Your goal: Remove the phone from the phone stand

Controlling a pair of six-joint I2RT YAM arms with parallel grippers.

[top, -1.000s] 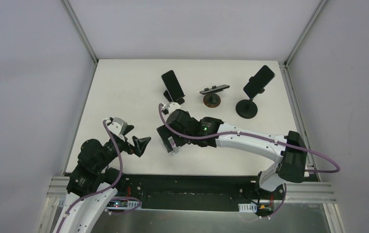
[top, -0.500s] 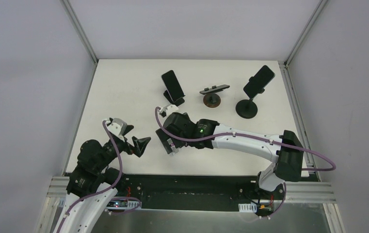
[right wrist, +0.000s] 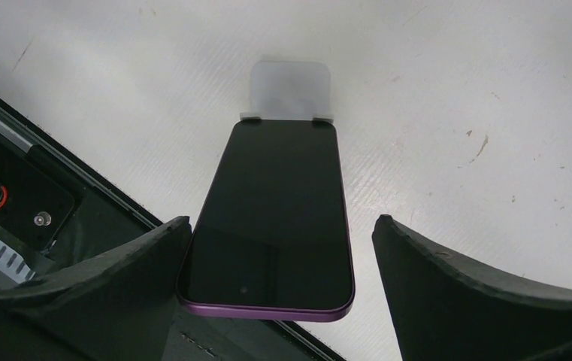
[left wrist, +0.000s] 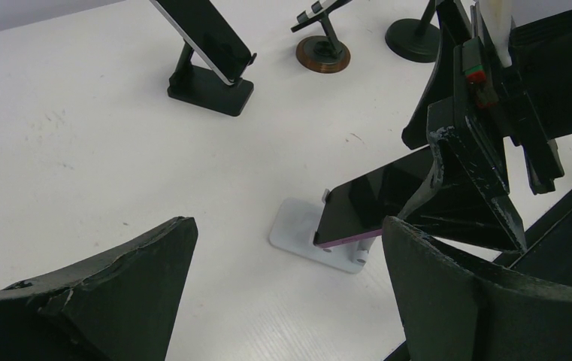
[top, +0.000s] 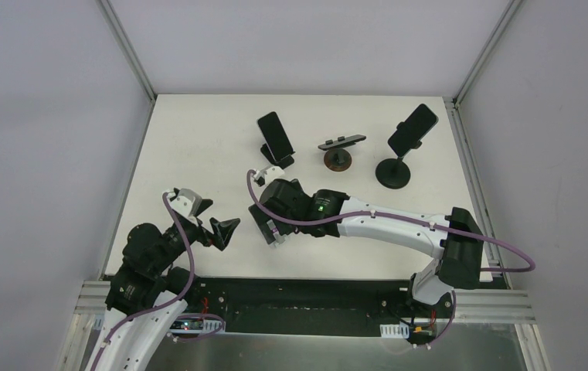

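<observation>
The purple phone [right wrist: 271, 218] is sitting on its little white stand [right wrist: 290, 89] near the front edge of the table [top: 190, 147], closer to the left arm's side. It leans back with its bottom edge caught in the stand's lip. The screen is dark, facing up, with a purple rim showing round the edge.

The right gripper [top: 269, 224] is parked right over it with its jaws spread wide, one finger on each long side of the phone. In the right wrist view one finger [right wrist: 117, 278] sits just beside the phone's edge and the other one is farther off. Neither looks like it's actually pressing on the phone. There's a small red and green bit on the gripper body in the left wrist view, too small to read.

The left gripper [top: 217, 219] hangs near the front left, also wide open and holding nothing, pointed at the phone and stand.

Further back there's a row of other stuff. There's a black phone [top: 275, 133] propped on a black stand [top: 278, 162], a brown round-based holder [top: 339, 154] with a flat black clamp on top, and a black round-based stand [top: 393, 171] carrying another dark phone [top: 412, 128]. I can't make out any logo or text on any of them at this size.
</observation>
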